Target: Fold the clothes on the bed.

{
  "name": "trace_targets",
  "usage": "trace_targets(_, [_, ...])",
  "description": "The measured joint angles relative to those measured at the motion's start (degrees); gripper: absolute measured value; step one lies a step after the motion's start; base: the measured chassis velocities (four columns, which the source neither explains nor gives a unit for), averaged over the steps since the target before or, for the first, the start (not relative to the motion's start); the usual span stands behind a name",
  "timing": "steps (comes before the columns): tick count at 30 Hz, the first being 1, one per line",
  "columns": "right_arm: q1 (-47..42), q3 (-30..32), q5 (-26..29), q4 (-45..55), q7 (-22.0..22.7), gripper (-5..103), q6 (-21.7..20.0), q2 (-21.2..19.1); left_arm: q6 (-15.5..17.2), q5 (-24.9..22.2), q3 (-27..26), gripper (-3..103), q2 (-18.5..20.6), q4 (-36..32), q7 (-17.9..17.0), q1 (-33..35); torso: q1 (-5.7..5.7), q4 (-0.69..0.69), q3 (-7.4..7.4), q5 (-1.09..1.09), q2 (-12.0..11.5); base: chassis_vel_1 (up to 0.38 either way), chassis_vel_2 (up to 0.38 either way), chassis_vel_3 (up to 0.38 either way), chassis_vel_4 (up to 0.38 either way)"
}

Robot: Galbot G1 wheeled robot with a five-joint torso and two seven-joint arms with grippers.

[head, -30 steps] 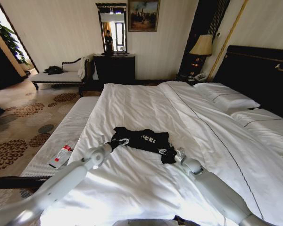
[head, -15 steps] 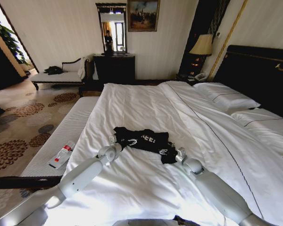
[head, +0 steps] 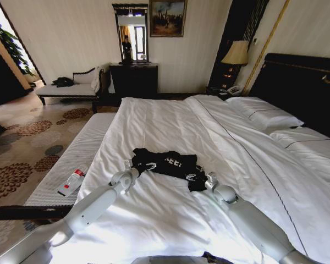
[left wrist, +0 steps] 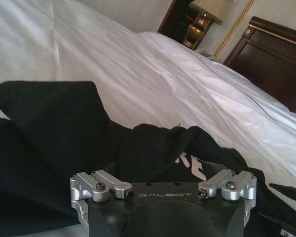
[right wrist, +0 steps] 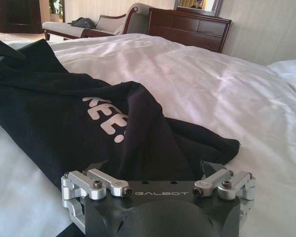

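One black top (head: 168,164) with white lettering lies crumpled near the middle of the white bed (head: 170,124) — a single garment. Two grippers meet it: the left gripper (head: 133,166) at its left edge, the right gripper (head: 205,180) at its near right corner, both right against the cloth. Both grippers' fingers are wide apart. Two pillows (head: 264,116) lie by the headboard.

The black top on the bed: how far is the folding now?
Nothing looks folded yet: the black top lies rumpled on the bed. The left gripper and the right gripper are at its two near ends. The folding itself is all left.
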Motion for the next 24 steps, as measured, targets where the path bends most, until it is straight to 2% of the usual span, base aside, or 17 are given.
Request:
trace_targets(3, [-0.08, 0.19, 0.07, 0.04, -0.01, 100, -0.01, -0.13, 0.06, -0.19, 0.68, 97, -1.22, 1.55, 0.12, -0.81, 0.00, 0.00, 0.00, 0.00, 0.00, 0.000, 0.000, 0.000, 0.000])
trace_targets(7, [-0.22, 0.51, 0.19, 0.12, -0.01, 100, -0.02, -0.21, 0.27, -0.43, 1.23, 85, -1.94, 2.66, 0.19, -1.27, 0.00, 0.00, 0.00, 0.00, 0.00, 0.000, 0.000, 0.000, 0.000])
trace_targets(8, [-0.25, 0.57, 0.20, 0.13, -0.01, 100, -0.02, -0.22, 0.30, -0.48, 1.28, 85, -1.98, 2.75, 0.19, -1.29, 0.00, 0.00, 0.00, 0.01, 0.00, 0.000, 0.000, 0.000, 0.000])
trace_targets(10, [-0.45, 0.89, 0.22, 0.18, -0.01, 100, -0.02, -0.25, 0.46, -0.67, 1.39, 74, -2.07, 3.04, 0.12, -1.28, 0.00, 0.00, 0.00, 0.01, 0.00, 0.000, 0.000, 0.000, 0.000])
trace_targets(11, [-0.45, 0.89, 0.22, 0.18, -0.01, 100, -0.02, -0.25, 0.46, -0.67, 1.39, 74, -2.07, 3.04, 0.12, -1.28, 0.00, 0.00, 0.00, 0.01, 0.00, 0.000, 0.000, 0.000, 0.000])
trace_targets(14, [-0.66, 1.07, 0.22, 0.24, -0.01, 100, -0.03, -0.28, 0.76, -1.05, 0.97, 60, -1.79, 2.77, -0.41, -0.84, 0.00, 0.00, 0.00, 0.00, 0.00, 0.000, 0.000, 0.000, 0.000])
trace_targets(15, [-0.69, 1.10, 0.21, 0.25, -0.01, 100, -0.03, -0.28, 0.95, -1.43, 0.78, 65, -1.56, 2.52, -0.69, -0.69, 0.00, 0.01, 0.00, 0.00, 0.00, 0.000, 0.000, 0.000, 0.000])
trace_targets(17, [-0.69, 1.11, 0.20, 0.24, -0.01, 100, -0.04, -0.28, 1.06, -1.57, 0.69, 65, -1.36, 2.44, -0.84, -0.60, 0.00, 0.01, 0.00, 0.01, 0.00, 0.000, 0.000, 0.000, 0.000])
trace_targets(21, [-0.56, 1.08, 0.19, 0.25, -0.03, 100, -0.06, -0.28, 1.17, -1.58, 0.07, 85, -1.07, 2.93, -1.32, -0.38, 0.00, 0.01, 0.00, 0.00, 0.00, 0.000, 0.000, 0.000, 0.000])
trace_targets(24, [-0.53, 1.03, 0.19, 0.24, -0.03, 100, -0.08, -0.28, 1.21, -1.57, -0.11, 88, -1.20, 3.48, -1.39, -0.43, 0.00, 0.01, 0.00, 0.00, 0.00, 0.000, 0.000, 0.000, 0.000])
